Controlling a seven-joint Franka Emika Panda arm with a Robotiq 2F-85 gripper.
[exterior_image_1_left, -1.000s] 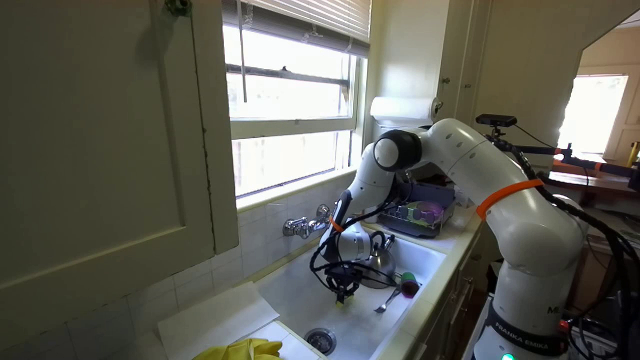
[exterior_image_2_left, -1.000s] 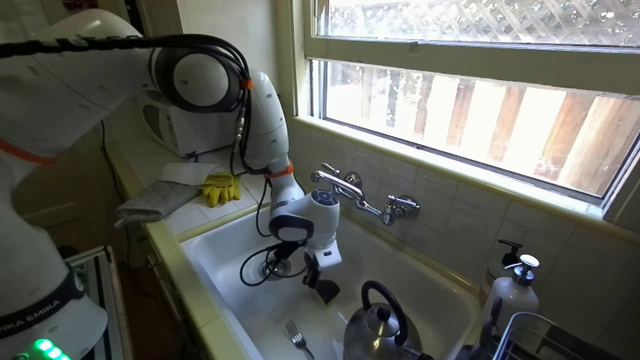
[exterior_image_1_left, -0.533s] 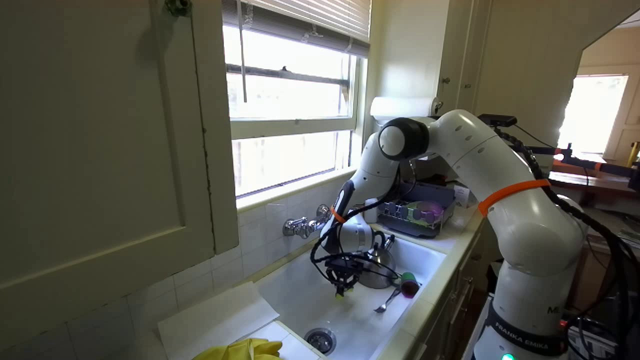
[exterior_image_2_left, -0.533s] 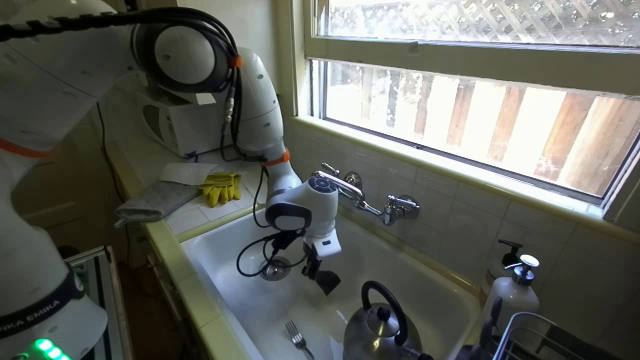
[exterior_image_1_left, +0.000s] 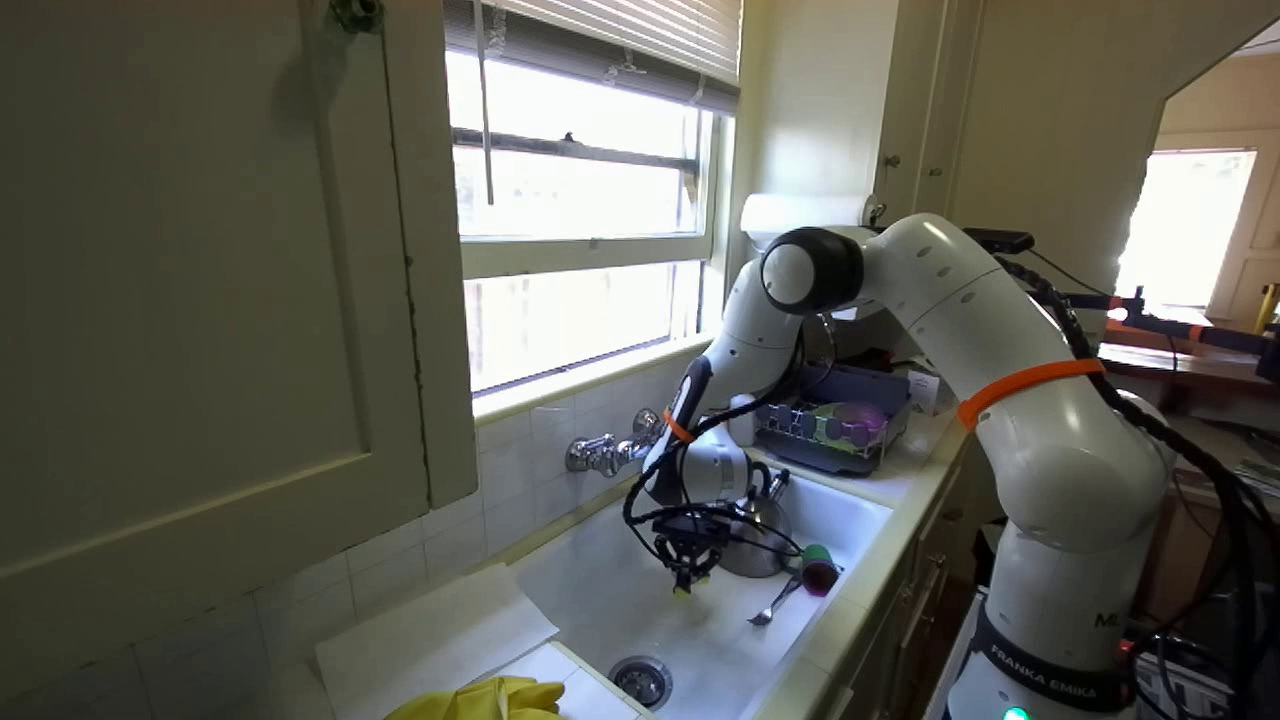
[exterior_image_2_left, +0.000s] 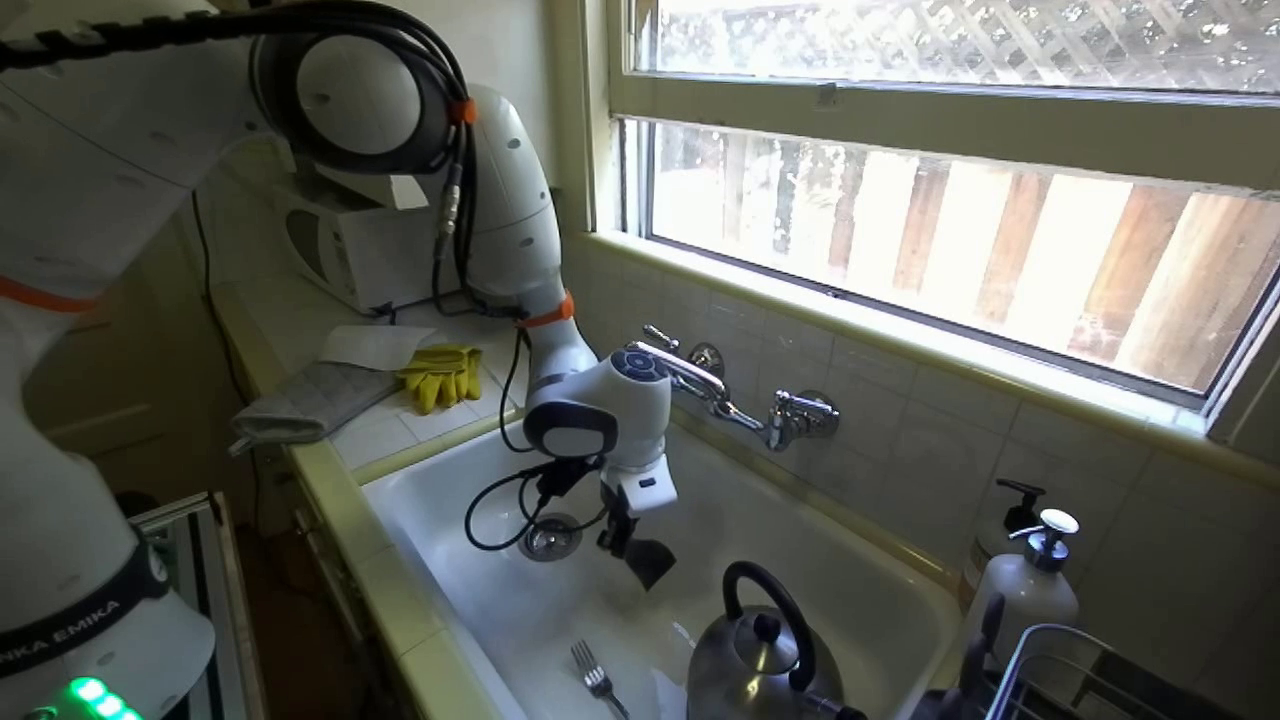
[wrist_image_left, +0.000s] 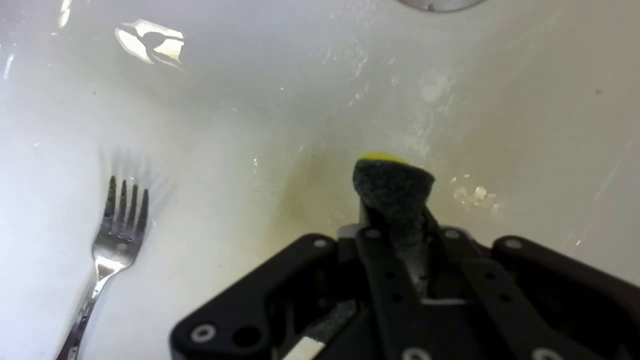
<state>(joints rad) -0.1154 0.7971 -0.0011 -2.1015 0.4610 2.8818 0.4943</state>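
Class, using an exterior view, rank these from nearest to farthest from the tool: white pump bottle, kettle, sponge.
1. Sponge: gripped by the tool.
2. Kettle: in the sink, picture-right of the tool.
3. White pump bottle: farther picture-right, outside the sink.

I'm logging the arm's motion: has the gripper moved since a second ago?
Yes. In both exterior views, the gripper, holding the sponge, sits slightly higher in the picture against the fixed drain than a second ago.
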